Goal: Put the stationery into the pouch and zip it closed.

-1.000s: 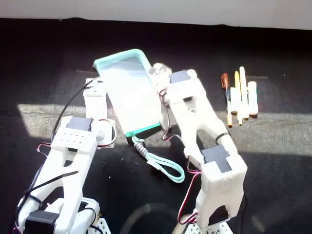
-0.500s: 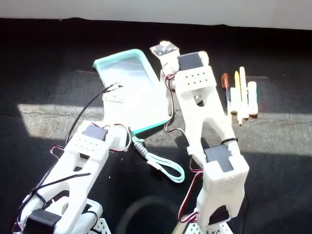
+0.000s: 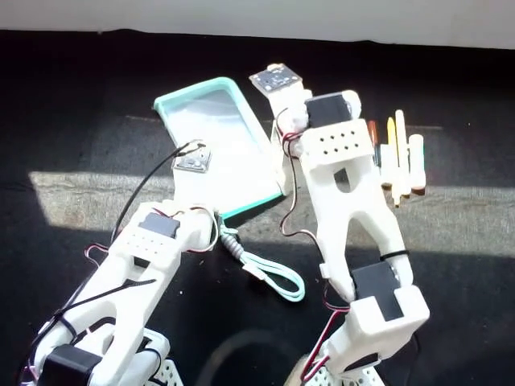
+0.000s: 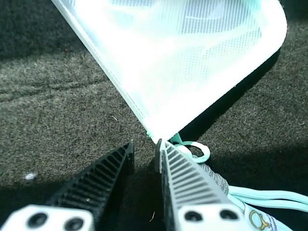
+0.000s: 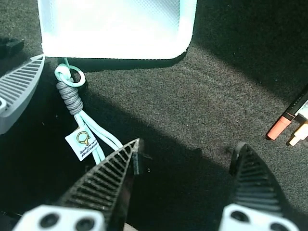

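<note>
The mint-edged mesh pouch (image 3: pixel 221 145) lies flat on the black mat, its near corner carrying a zipper ring (image 4: pixel 195 150) and a mint lanyard (image 3: pixel 272 272). My left gripper (image 4: pixel 145 147) sits just in front of that corner (image 4: pixel 156 130), its fingers only slightly apart with nothing between them. One fingertip (image 4: pixel 166 149) touches the ring. My right gripper (image 5: pixel 188 149) hangs wide open and empty over bare mat beside the pouch (image 5: pixel 115 24), above the lanyard (image 5: pixel 94 142). Several pens (image 3: pixel 394 157) lie in a row to the right of the right arm (image 3: pixel 338 153); their tips (image 5: pixel 291 120) show beyond that gripper.
A white wall edge (image 3: pixel 257 16) borders the mat at the back. A bright sunlit band (image 3: pixel 72 197) crosses the mat. Bare mat lies between the pouch and the pens. The other arm's finger (image 5: pixel 19 82) shows by the ring (image 5: pixel 67 74).
My left arm has swung right, from beside the pouch to over its near corner. My right arm has lifted off the pouch's right edge and moved back and right, towards the pens.
</note>
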Robot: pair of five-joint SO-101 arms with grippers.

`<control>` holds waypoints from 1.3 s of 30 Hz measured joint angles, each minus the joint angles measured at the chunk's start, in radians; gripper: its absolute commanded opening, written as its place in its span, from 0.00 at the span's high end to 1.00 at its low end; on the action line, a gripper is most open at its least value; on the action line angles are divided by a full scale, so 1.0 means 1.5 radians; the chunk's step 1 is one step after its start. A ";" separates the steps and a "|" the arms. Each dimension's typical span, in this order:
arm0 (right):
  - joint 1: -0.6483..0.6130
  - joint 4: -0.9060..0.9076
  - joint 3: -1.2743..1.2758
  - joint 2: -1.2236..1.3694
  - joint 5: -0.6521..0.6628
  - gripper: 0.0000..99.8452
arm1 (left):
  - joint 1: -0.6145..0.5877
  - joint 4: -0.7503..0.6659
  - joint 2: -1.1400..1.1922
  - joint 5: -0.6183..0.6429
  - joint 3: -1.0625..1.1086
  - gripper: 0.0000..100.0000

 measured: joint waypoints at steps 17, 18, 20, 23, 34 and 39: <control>-0.001 -0.001 0.051 -0.028 0.000 0.71 | 0.018 0.035 0.000 0.001 0.000 0.83; -0.001 -0.005 0.057 -0.028 0.000 0.71 | 0.019 0.032 0.000 0.001 0.000 0.83; -0.001 -0.009 0.066 -0.028 0.000 0.71 | 0.020 0.004 0.000 0.001 0.003 0.83; -0.001 -0.011 0.068 -0.028 0.000 0.71 | 0.014 -0.055 0.005 0.001 0.025 0.83; -0.001 -0.012 0.068 -0.028 0.000 0.71 | -0.063 -0.116 0.069 0.000 0.038 0.83; -0.011 -0.015 0.081 -0.028 0.000 0.71 | -0.089 -0.116 0.069 0.000 0.030 0.83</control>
